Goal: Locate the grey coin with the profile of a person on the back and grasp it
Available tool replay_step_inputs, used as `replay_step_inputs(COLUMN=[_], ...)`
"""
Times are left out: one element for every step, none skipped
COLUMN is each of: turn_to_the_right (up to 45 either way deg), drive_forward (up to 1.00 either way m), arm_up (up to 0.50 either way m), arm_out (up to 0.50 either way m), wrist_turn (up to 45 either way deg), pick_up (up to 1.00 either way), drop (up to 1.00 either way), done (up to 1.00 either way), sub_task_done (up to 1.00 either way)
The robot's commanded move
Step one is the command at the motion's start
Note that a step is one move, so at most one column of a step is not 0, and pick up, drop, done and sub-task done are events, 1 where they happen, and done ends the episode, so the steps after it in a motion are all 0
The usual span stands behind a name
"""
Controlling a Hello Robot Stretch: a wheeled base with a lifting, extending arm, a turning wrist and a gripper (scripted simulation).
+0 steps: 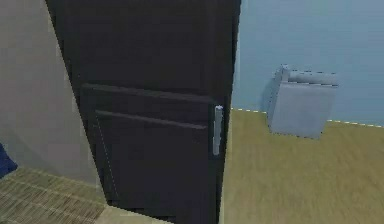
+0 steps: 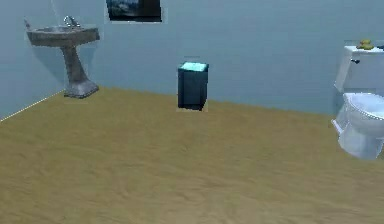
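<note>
Closest in the forward view, a dark panelled door (image 1: 150, 100) is standing right ahead, with a slim metal handle (image 1: 216, 130) running upright near its right edge. At the door's foot on the forward view's left, a strip of ribbed tan flooring (image 1: 40, 195) is lying before a beige wall (image 1: 30, 90). A small blue shape (image 1: 4, 158) is poking in at the left edge, and what it is cannot be told. Past the door on the right, a wooden floor (image 1: 300, 170) is stretching back to a pale blue wall (image 1: 310, 35), where a pale grey box-like bin (image 1: 300, 100) is sitting against it. In the arm side view, wooden boards (image 2: 150, 160) are spreading across the near ground. A white toilet (image 2: 362, 115) is standing at the right edge with a small yellow thing (image 2: 366, 44) resting on its tank. Farther out, near the middle, a dark bin with a teal top (image 2: 193, 85) is standing just before the blue wall. At the far left a grey pedestal sink (image 2: 70, 50) is standing by the corner, and a dark framed picture (image 2: 133, 9) is hanging up and to its right. How the gripper's fingers are standing cannot be told, and neither can where the grey coin is lying.
</note>
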Motion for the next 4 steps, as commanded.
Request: replay_step_inputs(turn_to_the_right=[-45.0,-6.0,0.0,-45.0], drive_forward=[0.0,0.0,0.8,0.0], arm_up=[0.0,0.0,0.0,0.0], arm_out=[0.0,0.0,0.0,0.0], wrist_turn=[0.0,0.0,0.0,0.0], pick_up=[0.0,0.0,0.0,0.0], drop=[0.0,0.0,0.0,0.0], done=[0.0,0.0,0.0,0.0], sub_task_done=[0.0,0.0,0.0,0.0])
